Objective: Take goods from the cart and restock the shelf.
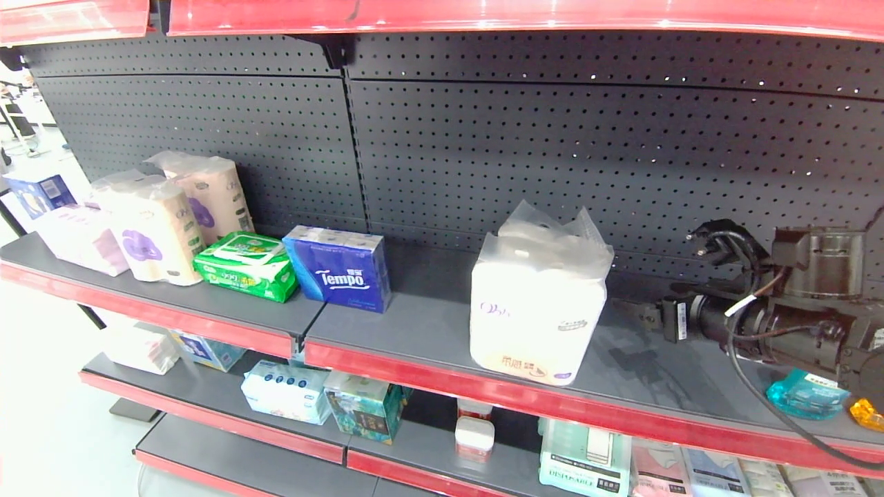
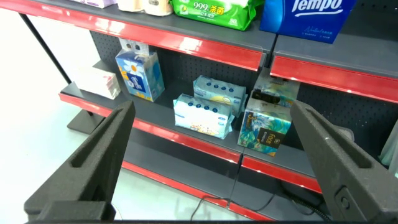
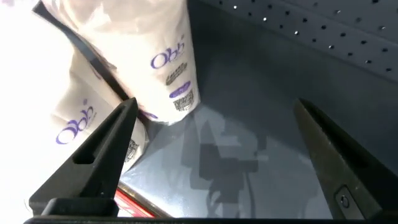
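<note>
Right hand (image 3: 214,109), spread wide and empty, hangs just beside the paper-roll pack (image 1: 535,310) standing near the front edge of the shelf (image 1: 428,324). A sideways brush on withdrawal could tip it off. Left hand (image 2: 211,112), also wide, holds nothing.

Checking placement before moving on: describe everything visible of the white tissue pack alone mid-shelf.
The white tissue pack is a block of rolls in clear plastic wrap, purple print on front, loose wrap bunched up on top. It stands upright on the dark shelf near its red edge. The open right claw sits beside it, empty.
</note>
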You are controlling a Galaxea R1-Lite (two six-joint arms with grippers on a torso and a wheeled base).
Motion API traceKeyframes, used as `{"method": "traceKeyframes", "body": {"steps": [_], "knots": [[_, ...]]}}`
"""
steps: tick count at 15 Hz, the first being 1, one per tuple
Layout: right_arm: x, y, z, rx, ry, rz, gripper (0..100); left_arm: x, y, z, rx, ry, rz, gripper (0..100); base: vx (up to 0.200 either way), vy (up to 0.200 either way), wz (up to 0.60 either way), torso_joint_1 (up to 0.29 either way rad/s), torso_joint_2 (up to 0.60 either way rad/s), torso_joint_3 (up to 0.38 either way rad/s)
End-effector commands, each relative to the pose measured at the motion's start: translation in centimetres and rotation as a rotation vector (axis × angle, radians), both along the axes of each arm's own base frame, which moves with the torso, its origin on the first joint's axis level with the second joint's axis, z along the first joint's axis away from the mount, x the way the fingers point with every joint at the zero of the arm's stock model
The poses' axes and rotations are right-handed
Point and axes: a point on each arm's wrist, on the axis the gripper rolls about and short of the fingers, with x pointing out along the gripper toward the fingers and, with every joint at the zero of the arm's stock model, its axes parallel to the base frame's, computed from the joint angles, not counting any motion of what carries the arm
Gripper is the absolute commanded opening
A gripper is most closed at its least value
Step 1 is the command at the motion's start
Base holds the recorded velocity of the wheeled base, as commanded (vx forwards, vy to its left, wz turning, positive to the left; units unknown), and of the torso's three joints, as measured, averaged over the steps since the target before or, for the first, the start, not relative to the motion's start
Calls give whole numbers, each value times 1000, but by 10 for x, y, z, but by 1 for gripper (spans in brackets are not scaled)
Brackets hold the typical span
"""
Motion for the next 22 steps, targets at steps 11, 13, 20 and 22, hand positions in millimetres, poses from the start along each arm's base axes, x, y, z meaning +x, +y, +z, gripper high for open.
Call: {"method": "traceKeyframes", "body": {"steps": [11,13,20,22], "knots": [[-3,21,-18,-9,71,-24,100,0,0,0,-1,-1,1,100,0,0,0,0,0,0],[-3,23,-19,-8,74,-18,100,0,0,0,-1,-1,1,100,0,0,0,0,0,0],[-2,27,-20,-9,79,-7,100,0,0,0,-1,1,1,100,0,0,0,0,0,0],[-2,30,-20,-9,78,2,100,0,0,0,0,-2,1,100,0,0,0,0,0,0]]}}
